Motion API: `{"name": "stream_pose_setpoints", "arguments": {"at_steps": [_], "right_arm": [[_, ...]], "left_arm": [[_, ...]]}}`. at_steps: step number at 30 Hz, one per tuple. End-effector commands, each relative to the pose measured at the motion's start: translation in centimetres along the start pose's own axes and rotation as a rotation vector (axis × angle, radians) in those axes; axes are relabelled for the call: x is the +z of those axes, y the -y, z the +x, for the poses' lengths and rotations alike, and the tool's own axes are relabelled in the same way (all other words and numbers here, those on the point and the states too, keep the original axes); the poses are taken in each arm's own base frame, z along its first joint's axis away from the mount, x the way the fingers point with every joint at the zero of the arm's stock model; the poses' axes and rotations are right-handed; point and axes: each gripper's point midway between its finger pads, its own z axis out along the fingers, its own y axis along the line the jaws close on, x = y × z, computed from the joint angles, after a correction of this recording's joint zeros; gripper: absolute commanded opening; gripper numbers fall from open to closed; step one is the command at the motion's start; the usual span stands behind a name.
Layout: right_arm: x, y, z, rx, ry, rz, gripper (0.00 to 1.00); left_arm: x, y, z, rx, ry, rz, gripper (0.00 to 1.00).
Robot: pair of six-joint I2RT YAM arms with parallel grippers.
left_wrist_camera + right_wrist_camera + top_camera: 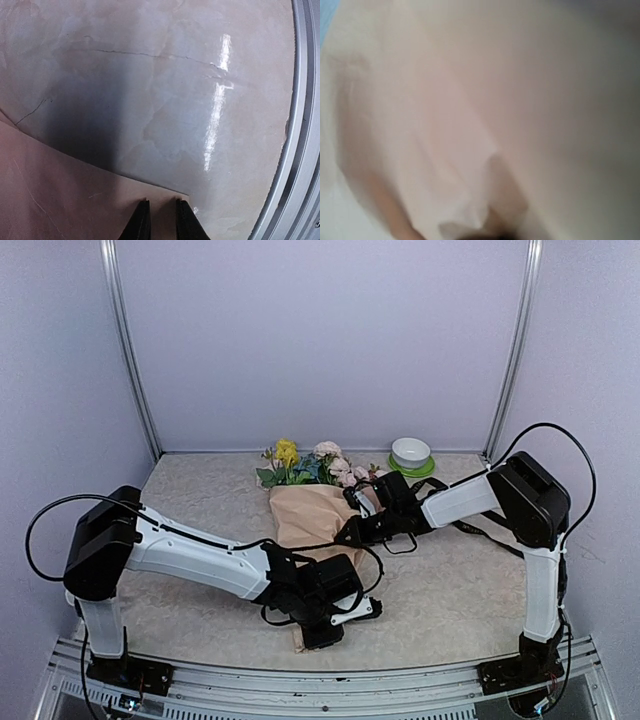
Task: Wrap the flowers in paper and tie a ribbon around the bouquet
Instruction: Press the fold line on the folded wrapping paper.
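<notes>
Directly beneath left fingers point(140, 224): paper point(65, 195).

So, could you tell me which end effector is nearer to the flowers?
Right. The right end effector is at the paper cone's top, beside the flowers; the left end effector is at the cone's bottom end.

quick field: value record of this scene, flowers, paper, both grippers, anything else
flowers: pink, blue, yellow heads out the paper's far end
paper: peach-tan, wrapped round the bunch
left gripper: at the wrap's near end, fingers nearly together, grip unclear
right gripper: at the wrap's right edge, state unclear
other: white bowl on green plate, far right
</notes>
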Motion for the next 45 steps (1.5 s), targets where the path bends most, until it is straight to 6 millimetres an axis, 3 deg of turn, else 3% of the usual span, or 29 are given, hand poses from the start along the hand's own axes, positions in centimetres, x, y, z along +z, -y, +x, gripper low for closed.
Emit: {"name": "stream_pose_setpoints", "arguments": {"at_steps": [1,6,10,12,15,17,20,25,29,34,37,39,42,45], "right_arm": [[-0.5,0.6,0.7,0.023,-0.012,0.044,0.18],[-0.6,0.6,0.6,0.023,-0.009,0.049,0.18],[-0.6,1.0,1.0,0.029,-0.018,0.062,0.18],[-0.5,1.1,1.2,0.032,-0.024,0.063,0.18],[-0.4,1.3,1.4,0.036,-0.030,0.065,0.18],[-0.3,1.4,1.5,0.041,-0.034,0.071,0.18],[-0.2,1.6,1.8,0.045,-0.043,0.071,0.18],[0.2,1.8,2.5,0.056,-0.072,0.070,0.18],[0.1,1.8,2.9,0.057,-0.083,0.071,0.18],[-0.1,1.9,3.2,0.050,-0.097,0.080,0.19],[-0.2,2.0,3.2,0.051,-0.104,0.090,0.19],[-0.3,1.9,3.0,0.050,-0.104,0.094,0.19],[-0.5,1.7,2.7,0.048,-0.100,0.092,0.19],[-0.8,1.5,2.0,0.045,-0.090,0.103,0.19]], "left_arm": [[1.5,0.4,2.9,0.019,-0.123,0.029,0.21],[0.5,2.1,2.7,0.073,-0.113,0.087,0.19],[-4.5,1.5,-1.8,0.057,0.110,0.093,0.20],[-7.9,-1.7,-4.2,-0.038,0.266,0.070,0.23],[-10.4,-9.5,-4.3,-0.255,0.378,-0.062,0.28],[-10.2,-15.1,-3.0,-0.416,0.358,-0.156,0.27],[-8.2,-20.9,-0.6,-0.630,0.303,-0.174,0.24],[-6.2,-27.3,2.0,-0.814,0.314,-0.229,0.24],[-5.7,-30.9,5.6,-0.927,0.288,-0.311,0.24],[-4.8,-33.3,10.2,-1.023,0.228,-0.363,0.24],[-5.2,-34.6,13.0,-1.099,0.202,-0.428,0.24],[-6.0,-35.1,13.6,-1.130,0.220,-0.430,0.24],[-8.3,-33.8,8.9,-1.000,0.315,-0.426,0.25],[-9.1,-29.9,3.0,-0.784,0.348,-0.412,0.26]]}}
